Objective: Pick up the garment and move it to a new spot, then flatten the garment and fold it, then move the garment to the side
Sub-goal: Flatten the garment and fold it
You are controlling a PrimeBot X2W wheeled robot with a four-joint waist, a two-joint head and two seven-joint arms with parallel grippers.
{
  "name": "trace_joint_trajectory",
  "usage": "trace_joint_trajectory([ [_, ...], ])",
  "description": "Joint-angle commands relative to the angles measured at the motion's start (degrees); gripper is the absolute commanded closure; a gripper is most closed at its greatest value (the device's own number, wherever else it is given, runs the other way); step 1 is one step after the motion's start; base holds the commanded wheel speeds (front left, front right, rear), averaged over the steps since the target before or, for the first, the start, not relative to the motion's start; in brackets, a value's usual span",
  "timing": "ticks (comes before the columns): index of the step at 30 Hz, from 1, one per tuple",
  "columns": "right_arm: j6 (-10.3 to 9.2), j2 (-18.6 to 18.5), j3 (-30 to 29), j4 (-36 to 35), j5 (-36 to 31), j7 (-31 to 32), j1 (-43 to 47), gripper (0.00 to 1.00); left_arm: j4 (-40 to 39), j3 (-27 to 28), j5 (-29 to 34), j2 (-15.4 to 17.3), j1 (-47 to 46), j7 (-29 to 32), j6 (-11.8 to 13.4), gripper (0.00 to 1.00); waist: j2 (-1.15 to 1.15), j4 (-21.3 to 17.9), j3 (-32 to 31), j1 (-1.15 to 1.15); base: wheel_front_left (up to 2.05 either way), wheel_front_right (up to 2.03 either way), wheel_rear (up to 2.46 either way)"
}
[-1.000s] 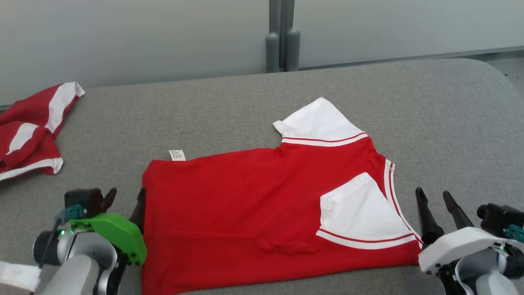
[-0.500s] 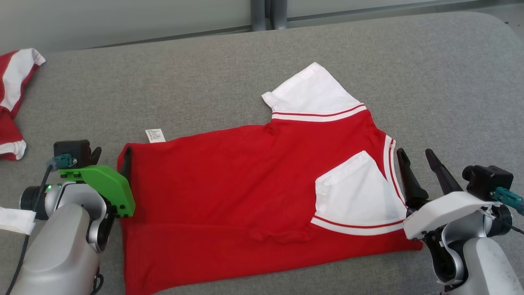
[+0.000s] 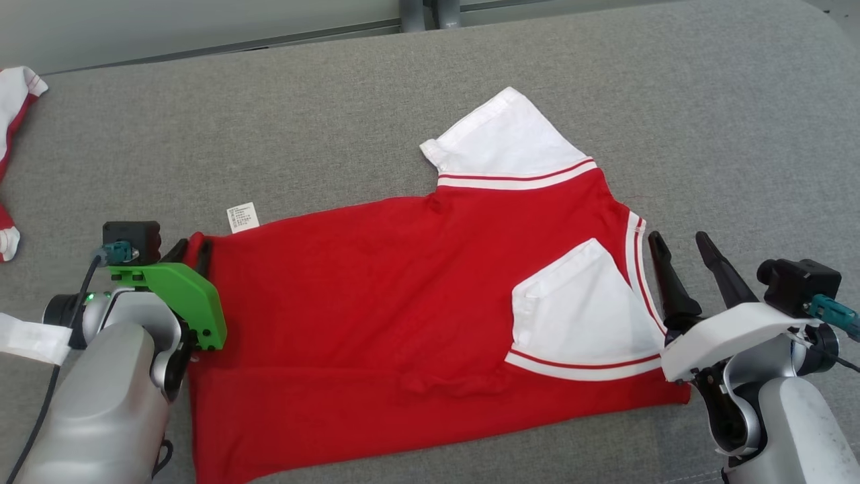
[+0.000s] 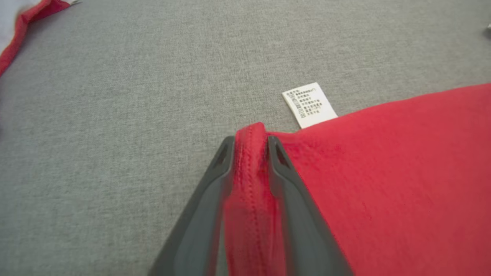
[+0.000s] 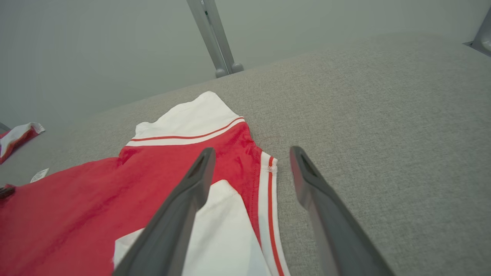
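Left end effector pinches the garment corner; right end effector gapes beside it.

garment: red body, white sleeves, red-and-white striped trim
care label: white, dark print
table: grey weave
left end effector: dark grey, green cover
right end effector: dark grey, white cover

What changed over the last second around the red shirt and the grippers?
The left gripper closed its jaws on the left edge of the red shirt, near the white label, pinching up a ridge of cloth. The head camera tilted down, so the picture shifted. The right gripper stays open beside the shirt, which otherwise lies flat.
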Motion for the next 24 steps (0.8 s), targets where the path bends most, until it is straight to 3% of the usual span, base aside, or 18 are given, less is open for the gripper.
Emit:
trace_joint_trajectory([
  [1, -0.02, -0.19, 0.21, 0.28, 0.21, -0.25, -0.65, 0.00, 1.05, -0.58, 0.16, -0.21, -1.23, 0.14, -0.59, 0.58, 0.27, -0.18, 0.05, 0.00, 0.00, 0.00, 0.00],
  [6, -0.01, -0.80, 0.64, 0.39, 0.37, -0.12, -1.75, 0.00, 3.36, -1.26, -0.15, -0.58, -2.40, 0.34, -1.39, 0.56, 0.27, -0.55, 0.26, 0.00, 0.00, 0.00, 0.00],
  [7, -0.02, -0.97, 0.70, 0.39, 0.29, -0.13, -1.92, 0.00, 3.80, -1.37, -0.22, -0.63, -2.61, 0.27, -1.42, 0.61, 0.27, -0.59, 0.27, 0.00, 0.00, 0.00, 0.00],
  [8, -0.02, -1.14, 0.78, 0.45, 0.28, -0.14, -2.11, 0.00, 4.27, -1.50, -0.23, -0.67, -2.80, 0.12, -1.53, 0.73, 0.27, -0.61, 0.27, 0.00, 0.00, 0.00, 0.00],
  [9, -0.02, -1.28, 0.92, 0.52, 0.26, -0.14, -2.43, 0.00, 4.66, -1.61, -0.25, -0.70, -2.95, -0.06, -1.57, 0.93, 0.27, -0.61, 0.26, 0.00, 0.00, 0.00, 0.00],
  [10, -0.02, -1.49, 1.11, 0.56, 0.18, -0.09, -2.90, 0.00, 4.98, -1.67, -0.32, -0.78, -3.12, -0.18, -1.66, 1.00, 0.27, -0.57, 0.26, 0.00, 0.00, 0.00, 0.00],
  [17, -0.02, -3.73, 1.72, 2.00, -1.77, 1.98, -8.71, 0.00, 5.14, -1.91, -0.68, -1.97, -3.67, -4.15, -1.98, 1.00, 0.27, 1.53, -0.03, 0.00, 0.00, 0.00, 0.00],
  [24, -0.02, -6.09, 2.72, 8.32, -4.03, 6.72, -18.55, 0.00, 2.14, -1.63, -0.95, -3.65, -2.80, -9.28, -1.35, 1.00, 0.27, 5.33, 0.98, 0.00, 0.00, 0.00, 0.00],
])
